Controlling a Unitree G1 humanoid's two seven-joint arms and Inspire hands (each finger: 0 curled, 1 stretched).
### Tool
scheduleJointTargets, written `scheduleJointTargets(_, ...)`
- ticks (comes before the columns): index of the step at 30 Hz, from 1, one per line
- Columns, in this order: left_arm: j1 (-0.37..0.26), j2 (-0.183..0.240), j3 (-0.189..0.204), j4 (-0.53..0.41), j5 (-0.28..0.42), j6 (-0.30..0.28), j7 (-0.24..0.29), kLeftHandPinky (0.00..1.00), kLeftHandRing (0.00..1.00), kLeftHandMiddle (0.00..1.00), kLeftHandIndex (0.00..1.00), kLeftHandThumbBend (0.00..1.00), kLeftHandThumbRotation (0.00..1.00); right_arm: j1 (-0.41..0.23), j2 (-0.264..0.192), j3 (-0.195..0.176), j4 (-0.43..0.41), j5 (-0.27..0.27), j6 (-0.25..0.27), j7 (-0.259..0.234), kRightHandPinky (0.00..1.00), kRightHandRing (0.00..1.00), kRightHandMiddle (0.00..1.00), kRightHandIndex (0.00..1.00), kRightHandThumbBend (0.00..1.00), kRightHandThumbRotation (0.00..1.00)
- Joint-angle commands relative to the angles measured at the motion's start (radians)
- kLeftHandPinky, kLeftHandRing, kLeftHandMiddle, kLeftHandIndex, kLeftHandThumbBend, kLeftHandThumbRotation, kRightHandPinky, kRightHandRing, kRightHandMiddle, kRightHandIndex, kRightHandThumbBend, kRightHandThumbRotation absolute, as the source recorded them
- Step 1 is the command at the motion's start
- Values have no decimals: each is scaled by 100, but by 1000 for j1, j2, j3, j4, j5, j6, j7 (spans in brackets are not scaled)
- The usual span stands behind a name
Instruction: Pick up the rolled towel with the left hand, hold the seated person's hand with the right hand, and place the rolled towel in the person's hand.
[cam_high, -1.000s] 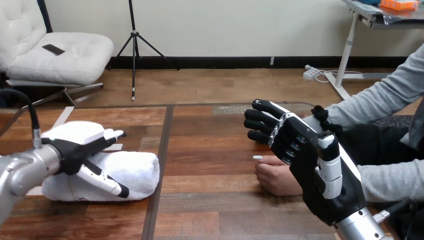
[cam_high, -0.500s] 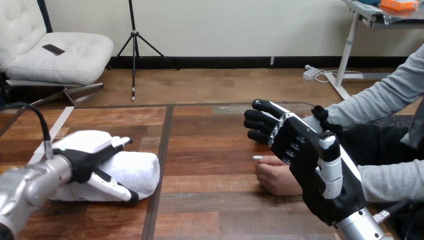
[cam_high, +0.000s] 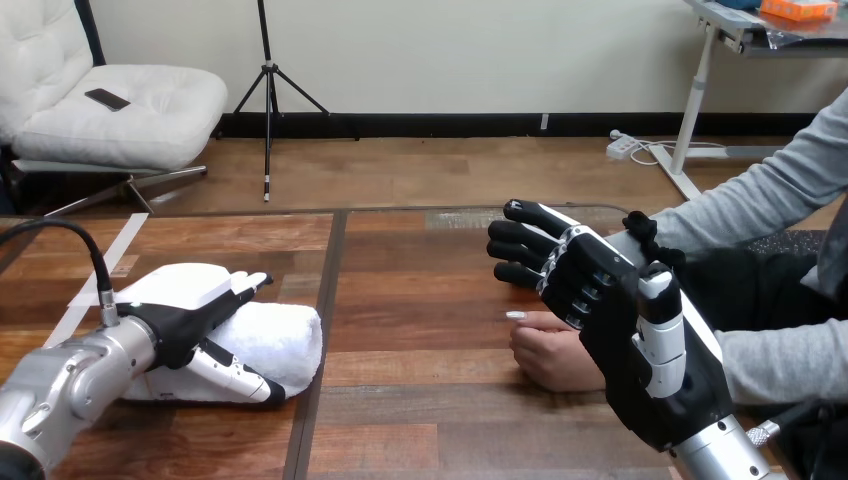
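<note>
Lying L-R: rolled towel (cam_high: 288, 336) | L robot hand (cam_high: 187, 301) astride, fingers seemingly straight

Person's hand (cam_high: 550, 358) partly behind rt hand (cam_high: 625, 340); towel (cam_high: 278, 335) partly under lt hand (cam_high: 185, 300).

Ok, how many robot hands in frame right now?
2. Left robot hand lies over the rolled towel at the view's left; right robot hand is raised beside the person's hand at the right.

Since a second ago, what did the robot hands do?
The left robot hand slid right along the rolled towel, fingers over its top, thumb along its front. The right robot hand, the person's hand and the towel stayed put.
</note>
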Motion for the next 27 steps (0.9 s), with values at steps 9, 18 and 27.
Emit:
scheduleJointTargets(9, -60, -68, -33, 43, -2, 9, 11, 100, 100, 99, 99, 100, 55, -43, -10, -18, -37, 25, -13, 3, 84, 86, 85, 85, 95, 100)
scheduleJointTargets(18, -64, -75, -36, 60, -10, 2, -6, 99, 99, 98, 96, 100, 48, -42, -12, -18, -45, 20, -7, 0, 84, 86, 85, 85, 94, 100)
scheduleJointTargets(27, -68, -75, -34, 57, -18, 10, -31, 86, 94, 94, 92, 100, 36, -42, -10, -21, -45, 24, -7, 0, 83, 86, 85, 85, 95, 100)
